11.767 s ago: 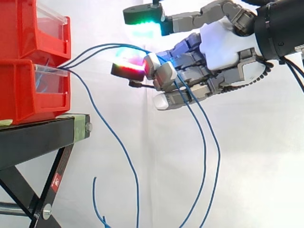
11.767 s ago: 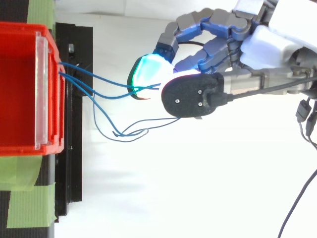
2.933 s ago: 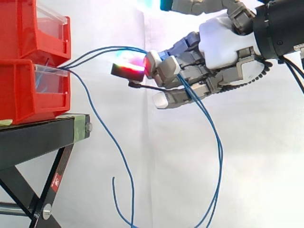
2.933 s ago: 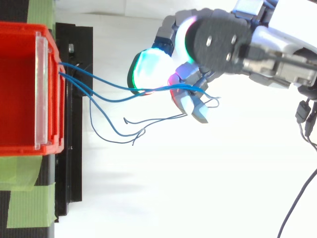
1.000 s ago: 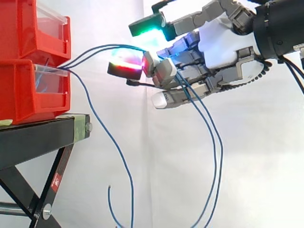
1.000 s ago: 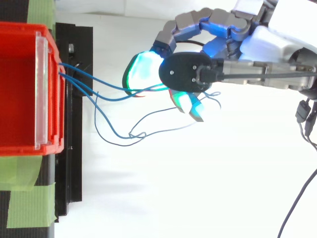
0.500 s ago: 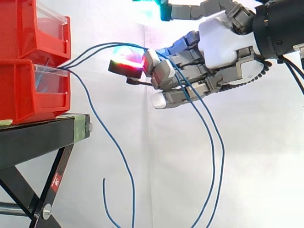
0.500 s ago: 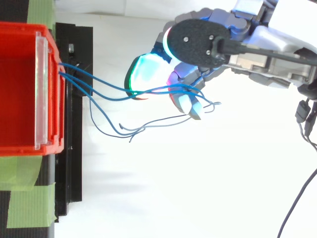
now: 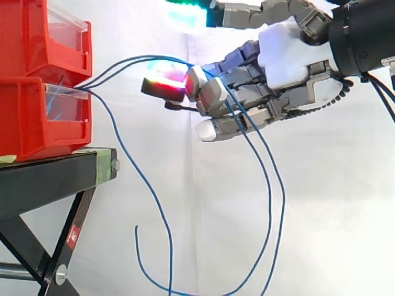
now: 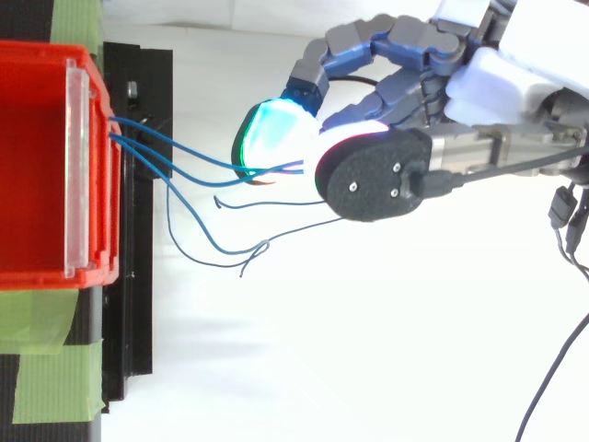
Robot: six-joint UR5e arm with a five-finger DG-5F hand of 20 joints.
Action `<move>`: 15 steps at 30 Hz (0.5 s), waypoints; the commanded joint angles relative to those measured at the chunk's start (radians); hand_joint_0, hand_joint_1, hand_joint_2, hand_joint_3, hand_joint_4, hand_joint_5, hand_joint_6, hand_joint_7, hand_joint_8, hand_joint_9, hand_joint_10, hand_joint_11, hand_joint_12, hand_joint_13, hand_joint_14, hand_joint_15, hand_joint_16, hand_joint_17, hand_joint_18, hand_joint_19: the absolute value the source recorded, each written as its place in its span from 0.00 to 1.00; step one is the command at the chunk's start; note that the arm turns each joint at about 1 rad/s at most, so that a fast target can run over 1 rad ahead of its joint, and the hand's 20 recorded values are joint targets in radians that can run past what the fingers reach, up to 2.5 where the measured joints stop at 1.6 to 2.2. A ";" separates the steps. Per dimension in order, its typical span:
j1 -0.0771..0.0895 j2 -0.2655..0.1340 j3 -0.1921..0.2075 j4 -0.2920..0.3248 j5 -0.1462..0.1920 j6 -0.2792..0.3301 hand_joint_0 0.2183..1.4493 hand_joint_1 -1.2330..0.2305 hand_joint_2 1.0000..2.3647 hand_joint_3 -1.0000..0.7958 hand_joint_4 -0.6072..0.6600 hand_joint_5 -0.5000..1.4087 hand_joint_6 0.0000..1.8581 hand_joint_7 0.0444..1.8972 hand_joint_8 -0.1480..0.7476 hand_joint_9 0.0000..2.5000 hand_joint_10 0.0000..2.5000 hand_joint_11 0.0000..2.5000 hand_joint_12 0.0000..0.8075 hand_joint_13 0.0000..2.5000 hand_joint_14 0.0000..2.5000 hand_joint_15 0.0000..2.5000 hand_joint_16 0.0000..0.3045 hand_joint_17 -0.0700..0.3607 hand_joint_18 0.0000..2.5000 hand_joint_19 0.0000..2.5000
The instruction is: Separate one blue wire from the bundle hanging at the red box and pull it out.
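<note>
Beside 2 red bins [image 9: 43, 117], hand [image 9: 287, 55] grips blue wires [image 9: 126, 62]

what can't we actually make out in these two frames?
- Top view: the hand covers the spot where the blue wires reach it with its own dark pad, so the number held is hidden.
- Side view: the lowest stretch of the hanging wires is cut off by the bottom edge.
- Both views: the wires' anchoring in the red bin is hidden behind its front wall.
- Side view: the uppermost fingertip is cut off by the top edge.
</note>
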 commanded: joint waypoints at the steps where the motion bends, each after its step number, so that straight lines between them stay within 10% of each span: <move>1: -0.001 0.000 0.000 0.000 0.000 0.000 0.20 0.23 0.00 0.28 0.67 0.14 0.46 0.43 0.54 0.36 0.00 0.58 0.53 0.41 0.00 0.60 0.19 0.46 0.30 0.19; 15: 0.000 0.000 0.000 0.000 0.000 0.000 0.33 0.21 0.01 0.34 0.62 0.14 0.47 0.42 0.49 0.35 0.00 0.58 0.46 0.40 0.00 0.60 0.17 0.43 0.29 0.20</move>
